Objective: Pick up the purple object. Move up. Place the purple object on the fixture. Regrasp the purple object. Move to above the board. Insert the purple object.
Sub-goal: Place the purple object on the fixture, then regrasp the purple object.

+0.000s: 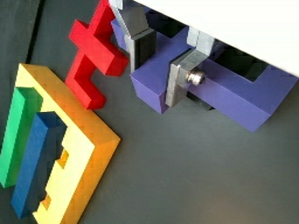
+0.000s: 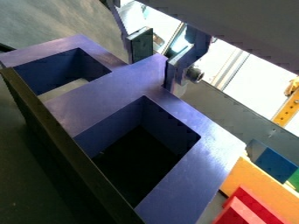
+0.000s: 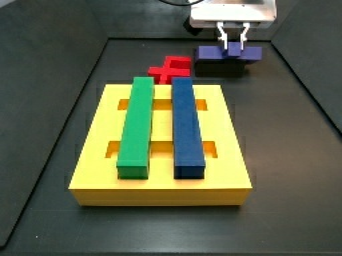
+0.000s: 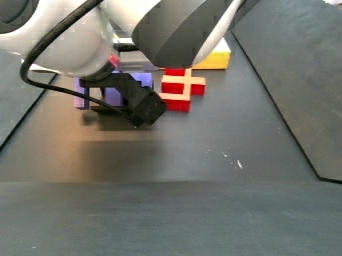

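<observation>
Down at the far end of the desk, the end effector (image 3: 238, 44) sits low over the purple object (image 3: 223, 55), its two silver fingers (image 1: 177, 80) closed against the raised middle stub of the piece, one plate on each side. Both wrist views show this grip from close up: in a wrist view the purple object (image 2: 128, 114) fills most of the picture, with its hollow notches facing the camera and the finger plates pressed to the ridge between them. The purple object rests on a black block on the dark desk (image 3: 54, 110) near the far right corner, beyond the board (image 3: 163, 180). Just beside it, toward the left, lies a red cross-shaped piece (image 3: 168, 68); the two look very close, but I cannot tell whether they touch. The board lies nearer the middle of the desk and carries a green bar (image 3: 136, 122) and a dark-blue bar (image 3: 187, 124) side by side along its length. In a side view the arm's white housing (image 4: 160, 25) hides much of the purple object (image 4: 96, 96).
</observation>
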